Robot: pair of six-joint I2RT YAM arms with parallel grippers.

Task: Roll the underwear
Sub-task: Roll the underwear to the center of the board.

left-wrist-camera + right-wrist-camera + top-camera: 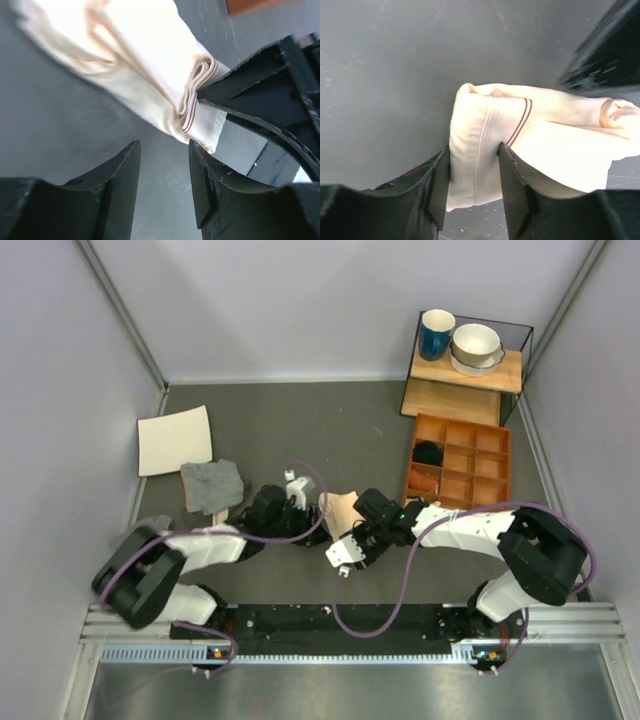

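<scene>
The underwear [341, 511] is a pale peach cloth, partly folded, lying on the dark table between my two grippers. In the right wrist view its folded edge with two thin red lines [485, 130] fills the gap between my right gripper's [473, 150] jaws, which are closing on it. In the left wrist view the underwear [140, 60] lies just ahead of my left gripper [162, 147], which is open and empty over bare table. The right gripper's black fingers [250, 90] touch the cloth's rolled edge there. From above, the left gripper [308, 508] and the right gripper [352, 523] flank the cloth.
A white paper sheet [175, 440] and a grey cloth [212, 485] lie at the left. A wooden compartment tray [478, 476] holding a small black bundle [428, 452] stands at the right. Behind it is a shelf [462, 380] with a blue mug [436, 333] and bowls [476, 345].
</scene>
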